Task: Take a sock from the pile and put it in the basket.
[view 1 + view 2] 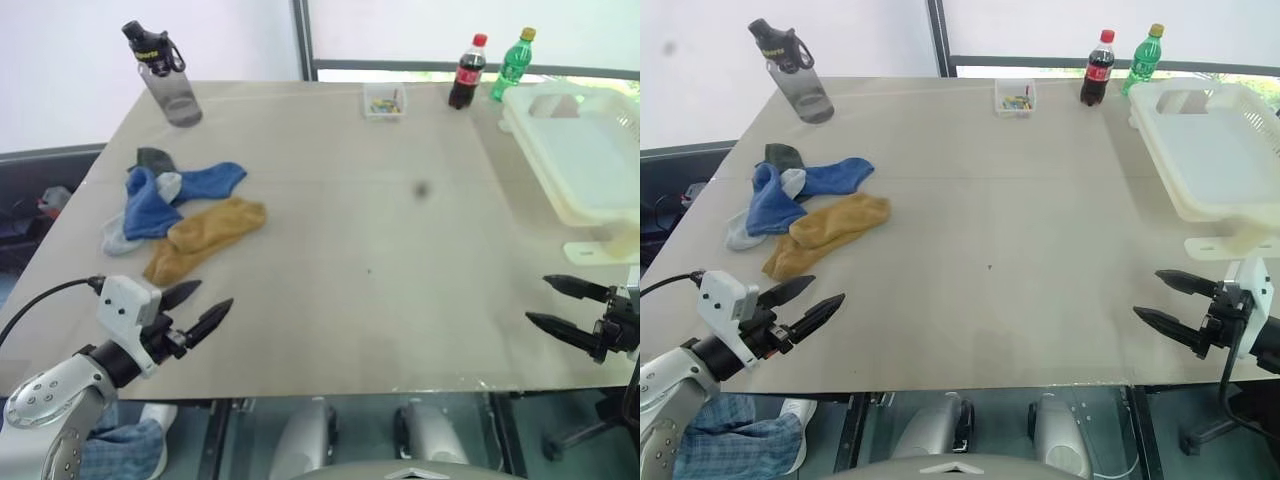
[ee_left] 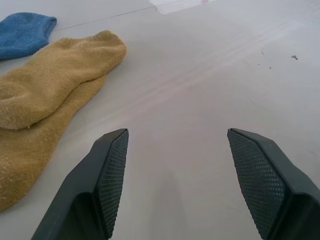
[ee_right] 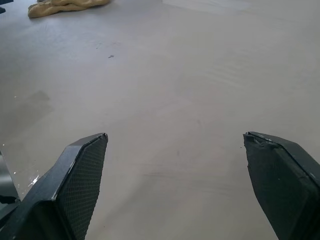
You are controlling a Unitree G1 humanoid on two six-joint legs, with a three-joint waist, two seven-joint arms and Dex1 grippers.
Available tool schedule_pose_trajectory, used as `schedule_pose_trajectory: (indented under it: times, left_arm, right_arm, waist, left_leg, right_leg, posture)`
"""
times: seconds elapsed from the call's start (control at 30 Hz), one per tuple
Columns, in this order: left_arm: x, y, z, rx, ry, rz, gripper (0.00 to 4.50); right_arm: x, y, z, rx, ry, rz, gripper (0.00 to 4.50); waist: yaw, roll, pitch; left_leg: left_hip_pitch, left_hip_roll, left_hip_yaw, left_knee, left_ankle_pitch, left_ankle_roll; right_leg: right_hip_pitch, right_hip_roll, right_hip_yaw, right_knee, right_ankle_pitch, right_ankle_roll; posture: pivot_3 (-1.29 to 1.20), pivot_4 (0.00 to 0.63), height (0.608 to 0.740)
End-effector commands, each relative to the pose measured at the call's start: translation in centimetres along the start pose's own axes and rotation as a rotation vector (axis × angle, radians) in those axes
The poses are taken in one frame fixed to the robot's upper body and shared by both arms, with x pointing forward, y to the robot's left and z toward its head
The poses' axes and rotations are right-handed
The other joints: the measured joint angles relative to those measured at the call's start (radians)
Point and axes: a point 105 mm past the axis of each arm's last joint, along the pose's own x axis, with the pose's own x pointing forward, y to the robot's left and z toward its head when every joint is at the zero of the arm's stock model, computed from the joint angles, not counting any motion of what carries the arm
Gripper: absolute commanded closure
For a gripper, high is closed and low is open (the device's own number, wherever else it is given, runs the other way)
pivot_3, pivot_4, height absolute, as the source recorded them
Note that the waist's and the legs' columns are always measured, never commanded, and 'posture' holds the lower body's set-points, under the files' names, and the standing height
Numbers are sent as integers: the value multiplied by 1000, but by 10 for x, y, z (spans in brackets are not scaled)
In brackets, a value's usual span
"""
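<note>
Two spread pincers [image 1: 208,300] [image 1: 1159,298], two bottles [image 1: 466,73] [image 1: 513,64]

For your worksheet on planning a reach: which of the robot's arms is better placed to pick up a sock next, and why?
Probably the left. The left gripper is open and sits just short of the mustard sock at the pile's near edge. The right gripper is open too, but across the table, below the basket.

The socks in the pile [image 1: 170,215] are soft, fuzzy cloth. The bench [image 1: 370,250] is smooth and dull. The basket [image 1: 585,160] is smooth, pale plastic. The left claw [image 2: 175,150] has black fingers [image 2: 112,175] with bumpy, dotted pads.
</note>
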Motion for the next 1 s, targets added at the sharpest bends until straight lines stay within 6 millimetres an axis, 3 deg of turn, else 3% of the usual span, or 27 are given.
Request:
schedule_pose_trajectory:
  times: [0.03,1.0]
  left_arm:
    - [-6,-3,7,28,-13,-32,1131]
    - [5,-3,5,38,-29,-28,1131]
  right_arm:
    - [-2,0,11,-36,-36,13,0]
    - [13,11,22,-53,-84,63,0]
  waist:
    - [0,0,0]
    - [7,0,0]
  left_leg:
    - [0,0,0,0,0,0]
    - [0,0,0,0,0,0]
  right_leg:
    - [0,0,0,0,0,0]
    - [0,-1,0,0,0,0]
  posture:
    - [0,150,740]
    - [0,150,740]
